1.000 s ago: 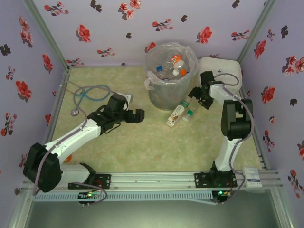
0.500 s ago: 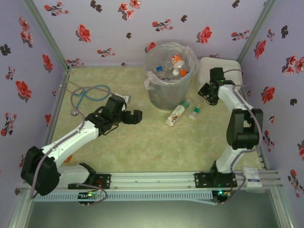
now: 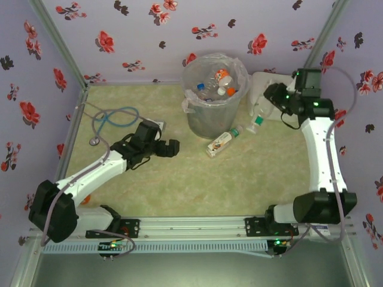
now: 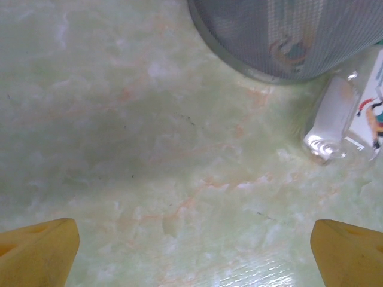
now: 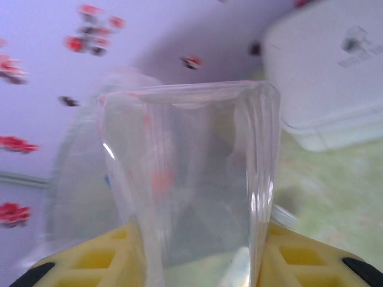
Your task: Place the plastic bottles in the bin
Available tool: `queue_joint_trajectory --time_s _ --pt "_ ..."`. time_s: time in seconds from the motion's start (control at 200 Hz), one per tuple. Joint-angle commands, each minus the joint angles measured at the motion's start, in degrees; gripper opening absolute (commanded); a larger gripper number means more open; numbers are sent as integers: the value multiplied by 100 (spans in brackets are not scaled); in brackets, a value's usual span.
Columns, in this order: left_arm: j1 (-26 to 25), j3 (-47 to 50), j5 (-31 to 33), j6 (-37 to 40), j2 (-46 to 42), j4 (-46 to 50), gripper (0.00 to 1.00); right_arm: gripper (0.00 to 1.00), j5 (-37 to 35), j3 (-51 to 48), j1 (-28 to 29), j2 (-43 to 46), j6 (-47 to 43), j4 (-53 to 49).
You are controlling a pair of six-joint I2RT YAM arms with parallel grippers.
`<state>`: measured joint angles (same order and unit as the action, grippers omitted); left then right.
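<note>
Right gripper, clamped on a small clear green-labelled plastic bottle near the bench's far right corner, has the tall translucent grey bin just leftward; left gripper gapes empty.

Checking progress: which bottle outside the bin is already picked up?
The raised bottle in the right gripper; the other bottle lies on the table by the bin.

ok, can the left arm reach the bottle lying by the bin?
Probably yes. The left hand is open, with bare table between it and the lying bottle. The bin stands beside the bottle, not across the path; the right hand holds another bottle elsewhere.
</note>
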<state>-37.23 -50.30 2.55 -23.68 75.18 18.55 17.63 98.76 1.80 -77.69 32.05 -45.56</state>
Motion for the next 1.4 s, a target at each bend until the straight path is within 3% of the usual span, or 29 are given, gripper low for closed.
queue_joint_trajectory --time_s 0.0,0.275,0.48,0.625,0.695,0.87,1.005,1.17,1.4 --pt "4 -313 -17 198 109 -90 100 30 189 525 512 -304 114 121" --pt "-38 -128 -259 -101 -85 -414 100 29 -193 2610 1509 -2204 -179 587" --pt "-30 220 -22 -143 -572 -170 100 31 -459 4626 1819 -3820 -732 -490" --pt "-21 386 26 -216 -767 -241 100 39 -502 4933 1837 -4392 -944 -825" --pt "-16 396 39 -225 -765 -248 100 45 -545 4929 1859 -4482 -1069 -995" --pt "-19 333 14 -260 -604 -299 100 80 -561 4915 1900 -4454 -1266 -1258" --pt "-21 235 -10 -221 -511 -293 100 87 -612 4916 1894 -4272 -1250 -1224" --pt "-13 161 -9 -180 -482 -251 100 83 -640 4861 1894 -4029 -1152 -1157" --pt "-16 207 -43 -260 -507 -272 100 48 -526 4527 2086 -4166 -1070 -917"
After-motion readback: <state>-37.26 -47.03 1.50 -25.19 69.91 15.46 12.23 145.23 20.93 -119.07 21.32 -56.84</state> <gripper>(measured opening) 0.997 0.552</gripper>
